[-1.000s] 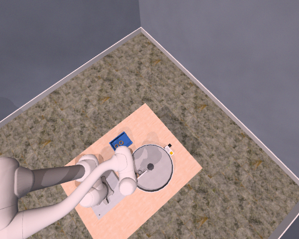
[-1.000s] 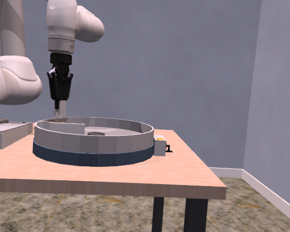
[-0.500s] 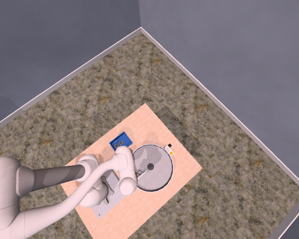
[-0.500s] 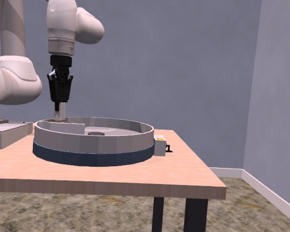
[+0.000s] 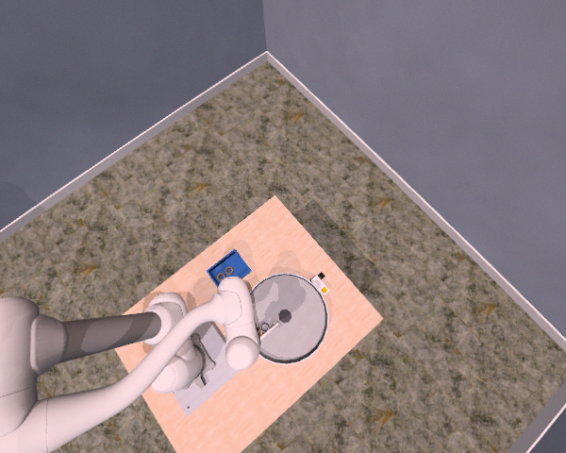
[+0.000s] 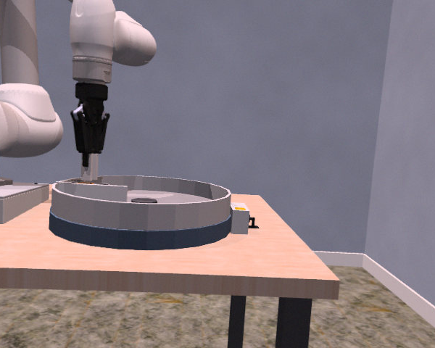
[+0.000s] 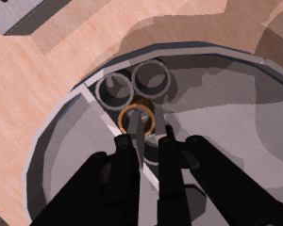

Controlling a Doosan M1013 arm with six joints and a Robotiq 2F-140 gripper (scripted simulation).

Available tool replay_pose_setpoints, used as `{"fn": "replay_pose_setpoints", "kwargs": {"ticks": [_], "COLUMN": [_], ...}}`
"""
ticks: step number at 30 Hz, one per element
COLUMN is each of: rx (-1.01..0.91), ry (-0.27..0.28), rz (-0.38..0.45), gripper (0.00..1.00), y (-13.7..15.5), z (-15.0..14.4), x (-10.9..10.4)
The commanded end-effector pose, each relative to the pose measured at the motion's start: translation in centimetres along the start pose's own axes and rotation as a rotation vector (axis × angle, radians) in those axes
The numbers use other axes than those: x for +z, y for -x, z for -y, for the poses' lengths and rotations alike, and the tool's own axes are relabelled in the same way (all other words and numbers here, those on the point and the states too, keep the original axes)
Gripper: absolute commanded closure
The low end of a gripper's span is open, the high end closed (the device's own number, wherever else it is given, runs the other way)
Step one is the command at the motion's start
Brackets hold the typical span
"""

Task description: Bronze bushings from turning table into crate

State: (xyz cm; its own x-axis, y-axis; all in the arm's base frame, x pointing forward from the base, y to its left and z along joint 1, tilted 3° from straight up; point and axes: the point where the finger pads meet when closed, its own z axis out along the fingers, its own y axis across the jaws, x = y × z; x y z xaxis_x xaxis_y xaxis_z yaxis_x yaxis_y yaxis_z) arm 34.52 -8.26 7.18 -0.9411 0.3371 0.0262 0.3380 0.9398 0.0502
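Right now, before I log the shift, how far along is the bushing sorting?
Done: two bronze bushings lie in the crate. In hand: the end effector, partly open and empty, at the third bronze bushing on the turning table. Left: grip, crate, release it; leave the steel bushings.
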Motion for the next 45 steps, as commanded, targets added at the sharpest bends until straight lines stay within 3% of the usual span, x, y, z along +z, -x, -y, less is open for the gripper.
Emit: {"fn": "replay_pose_setpoints", "kwargs": {"ticks": [1,45], "rx": [0.000,0.000], "ry": [0.000,0.000], "rz": [0.000,0.000], "gripper": [0.90,0.90], "y": [0.00,0.00], "z": [0.00,0.00], "x": [0.00,0.42]}}
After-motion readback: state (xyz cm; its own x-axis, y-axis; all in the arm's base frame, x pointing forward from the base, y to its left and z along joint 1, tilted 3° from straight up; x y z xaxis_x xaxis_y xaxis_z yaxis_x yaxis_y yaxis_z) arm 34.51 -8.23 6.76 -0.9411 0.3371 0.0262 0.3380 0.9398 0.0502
